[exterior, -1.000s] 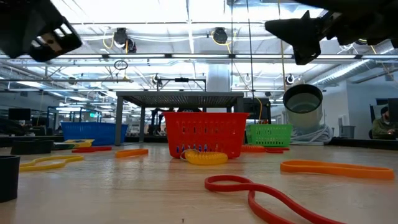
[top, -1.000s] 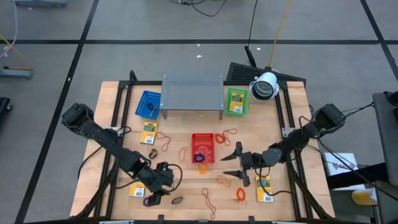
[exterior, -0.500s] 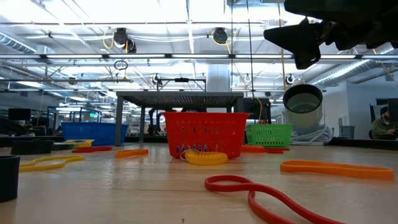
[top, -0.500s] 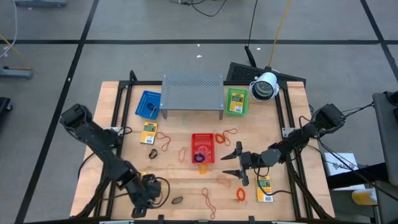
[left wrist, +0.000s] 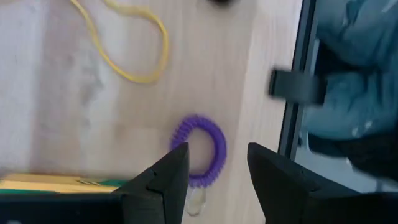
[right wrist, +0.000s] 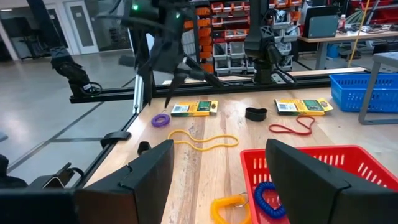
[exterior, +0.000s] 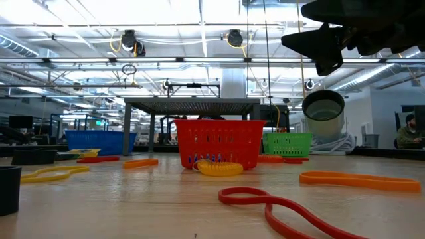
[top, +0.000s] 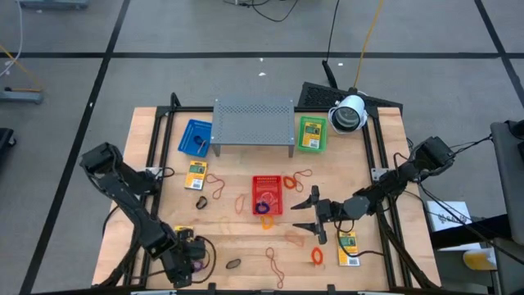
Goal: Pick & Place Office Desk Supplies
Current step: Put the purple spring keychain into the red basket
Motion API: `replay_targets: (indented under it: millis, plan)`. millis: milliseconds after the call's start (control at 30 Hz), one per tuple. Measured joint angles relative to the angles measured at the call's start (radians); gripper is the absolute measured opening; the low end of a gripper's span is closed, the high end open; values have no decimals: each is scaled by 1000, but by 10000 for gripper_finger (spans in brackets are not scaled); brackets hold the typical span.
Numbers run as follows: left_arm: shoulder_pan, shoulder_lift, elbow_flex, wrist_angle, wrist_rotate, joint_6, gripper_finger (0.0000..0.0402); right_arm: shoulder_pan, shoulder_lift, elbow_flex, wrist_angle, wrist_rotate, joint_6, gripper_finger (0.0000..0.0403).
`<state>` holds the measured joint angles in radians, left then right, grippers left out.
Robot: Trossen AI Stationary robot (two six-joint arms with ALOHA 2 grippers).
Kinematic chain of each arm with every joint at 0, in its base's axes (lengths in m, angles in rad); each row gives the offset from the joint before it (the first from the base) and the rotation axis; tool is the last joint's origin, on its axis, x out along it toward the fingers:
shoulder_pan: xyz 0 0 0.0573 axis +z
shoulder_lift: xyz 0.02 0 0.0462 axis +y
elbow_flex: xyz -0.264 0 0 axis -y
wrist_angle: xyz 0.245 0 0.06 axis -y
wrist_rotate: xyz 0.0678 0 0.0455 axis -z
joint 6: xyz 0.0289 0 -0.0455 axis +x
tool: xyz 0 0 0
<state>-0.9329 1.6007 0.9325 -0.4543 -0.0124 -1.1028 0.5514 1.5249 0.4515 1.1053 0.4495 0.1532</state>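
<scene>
Left gripper (left wrist: 214, 171), open and empty, is hovering over the purple coil (left wrist: 200, 149) at the table's (top: 360, 254) near-left corner: pick step; next, descend and close. Right gripper (top: 304, 215) is waiting open, empty, beside the red basket (top: 267, 195).

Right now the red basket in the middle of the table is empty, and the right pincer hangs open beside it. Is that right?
Not quite. The red basket is not empty: the right wrist view shows a blue coil lying inside it. The rest holds: the right pincer hangs open beside the basket.
</scene>
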Motion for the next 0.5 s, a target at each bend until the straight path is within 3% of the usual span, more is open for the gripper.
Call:
replay_targets:
  millis: [167, 500]
  plan:
    - [1, 62, 0, 15, 72, -1, 170, 0, 0, 0, 1, 0, 4, 247]
    - [3, 70, 0, 8, 25, -31, 170, 0, 0, 0, 1, 1, 4, 247]
